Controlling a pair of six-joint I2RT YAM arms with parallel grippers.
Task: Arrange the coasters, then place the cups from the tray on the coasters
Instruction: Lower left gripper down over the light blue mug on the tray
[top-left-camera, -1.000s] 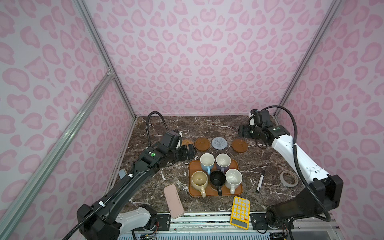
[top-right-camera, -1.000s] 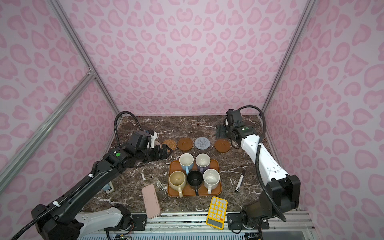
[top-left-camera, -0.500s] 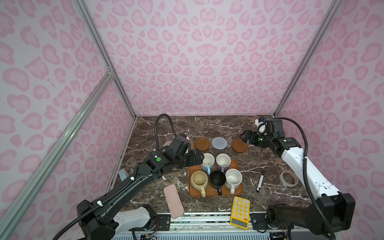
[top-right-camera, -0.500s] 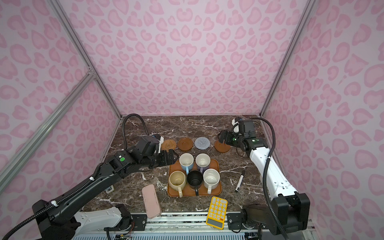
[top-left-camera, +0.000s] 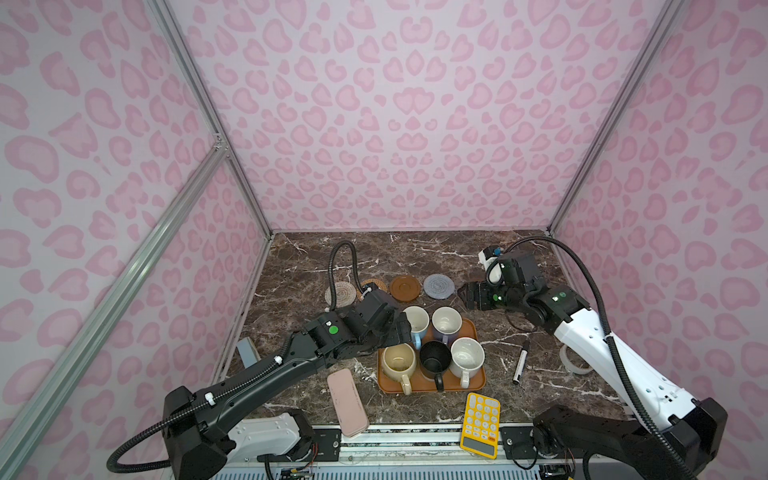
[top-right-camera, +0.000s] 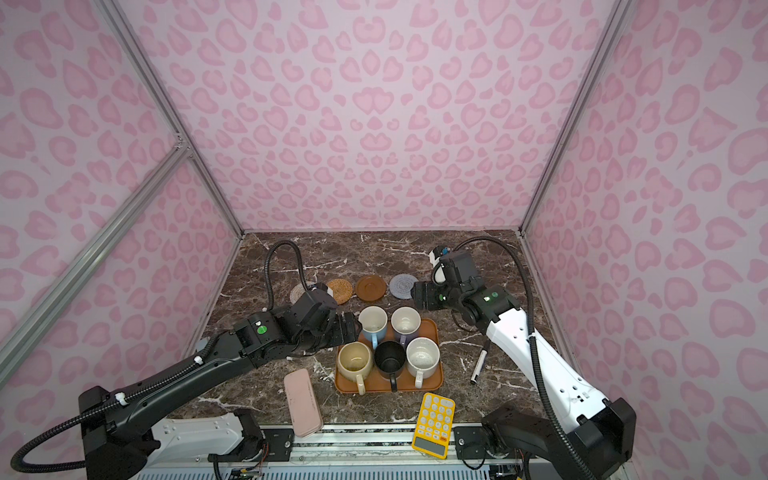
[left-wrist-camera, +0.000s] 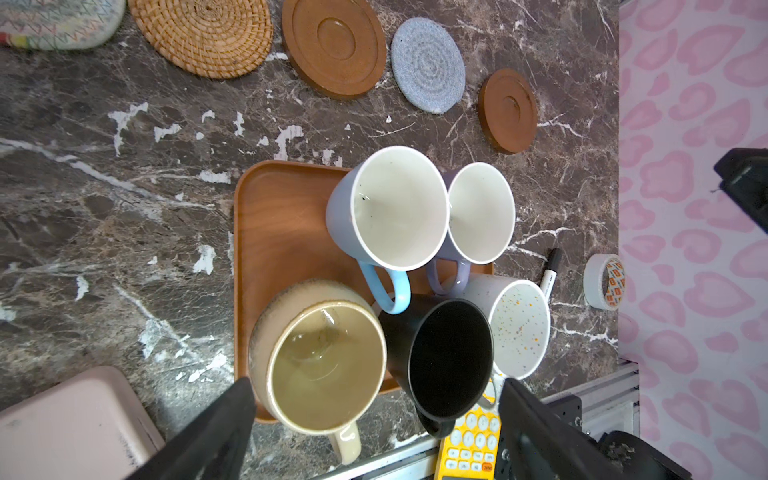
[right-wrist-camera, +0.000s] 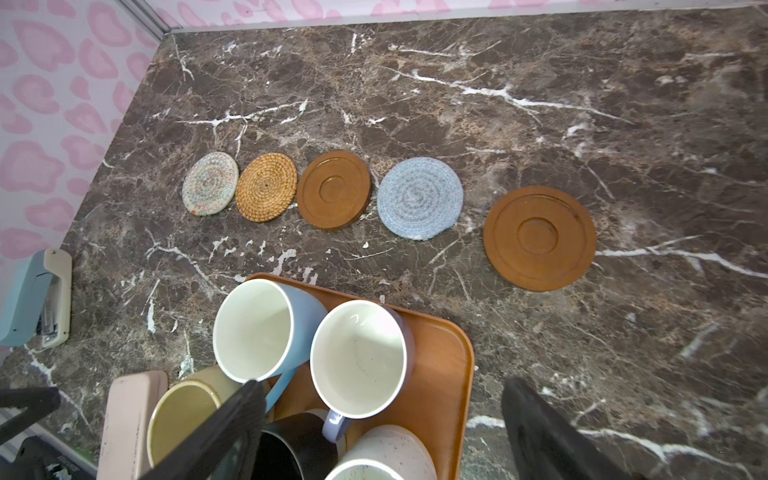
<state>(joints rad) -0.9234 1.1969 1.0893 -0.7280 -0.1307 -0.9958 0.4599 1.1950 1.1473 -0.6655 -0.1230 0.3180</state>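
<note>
The left fingers (left-wrist-camera: 220, 428) are spread wide and empty, raised at the left rim of the tray (left-wrist-camera: 282, 232). The light blue mug (top-left-camera: 417, 321) sits just ahead of them. In the wrist view the cream mug (top-left-camera: 397, 360) and black mug (top-left-camera: 435, 357) show between them. The lavender mug (top-left-camera: 446, 321) and speckled mug (top-left-camera: 467, 354) fill the right half. All five stand upright, handles toward the near edge of the surface (top-left-camera: 299, 266). Beyond the tray runs a row: off-white coaster (right-wrist-camera: 210, 183), rattan coaster (right-wrist-camera: 266, 187), brown coaster (right-wrist-camera: 333, 189) and grey-blue coaster (right-wrist-camera: 419, 198) close together, then a gap before the second brown coaster (right-wrist-camera: 539, 237). The right fingers (right-wrist-camera: 540, 428) are also wide and empty, with that coaster just ahead and bare surface around it.
</note>
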